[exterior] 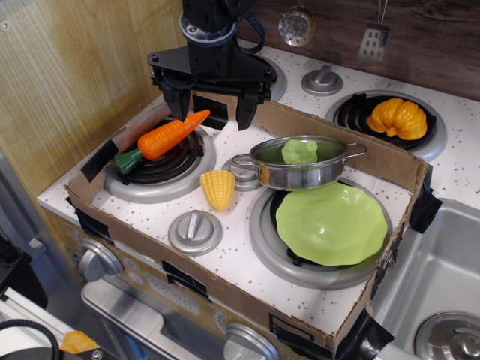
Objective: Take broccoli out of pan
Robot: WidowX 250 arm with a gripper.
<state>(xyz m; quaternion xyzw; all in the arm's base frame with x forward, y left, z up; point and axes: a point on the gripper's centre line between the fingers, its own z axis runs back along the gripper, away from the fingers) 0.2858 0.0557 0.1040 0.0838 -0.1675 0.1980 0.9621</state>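
Gripper hangs empty, fingers spread, over back of stove, well left of pan. Broccoli sits inside pan. Risks: finger clips rim, pan slides onto plate; floret slips.

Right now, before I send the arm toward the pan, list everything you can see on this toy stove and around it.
broccoli: one, light green, inside the pan
pan: one, shiny steel, at the back edge of the front right burner
plate: one, light green, on the front right burner, beside the pan
corn: one, yellow, on the stovetop between the two front burners
carrot: one, orange with green top, on the left burner
pumpkin: one, orange, on the back right burner
cardboard border: one, brown, around the work area
sink: one, grey, far right
utensils: two, metal, hanging on the back wall
gripper: one, black, fingers open, above the back of the stovetop, holding nothing
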